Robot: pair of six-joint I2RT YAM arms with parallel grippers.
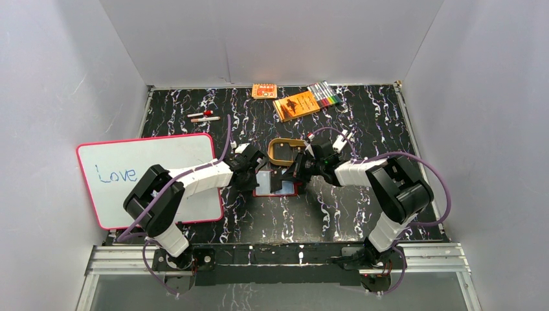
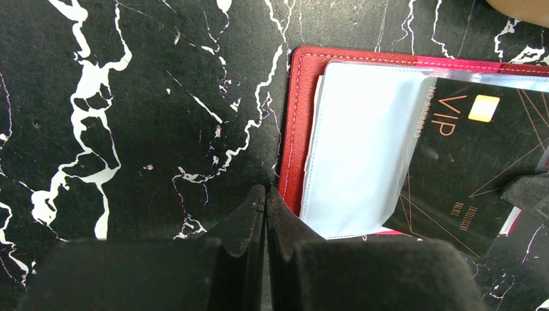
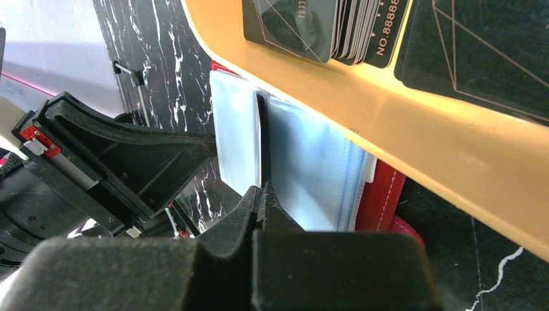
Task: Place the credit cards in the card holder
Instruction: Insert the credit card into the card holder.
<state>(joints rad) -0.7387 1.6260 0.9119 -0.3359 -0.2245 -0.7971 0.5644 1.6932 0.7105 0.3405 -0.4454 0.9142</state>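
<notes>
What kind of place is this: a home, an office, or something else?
Probably a robot test booth, not a home: plain white panels wall in a black marbled table, with a metal mounting rail at its near edge and props like a whiteboard.

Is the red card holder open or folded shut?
Open: the card holder lies spread, clear sleeves exposed, a black VIP card partly under one.

The card holder (image 1: 278, 186) lies open mid-counter (image 1: 375, 116). One credit card (image 2: 466, 175) lies on it, partly under a sleeve. Just behind it sits the tray (image 1: 287, 150) holding more credit cards (image 3: 311, 29); the whiteboard (image 1: 149, 181) lies to its left.
</notes>
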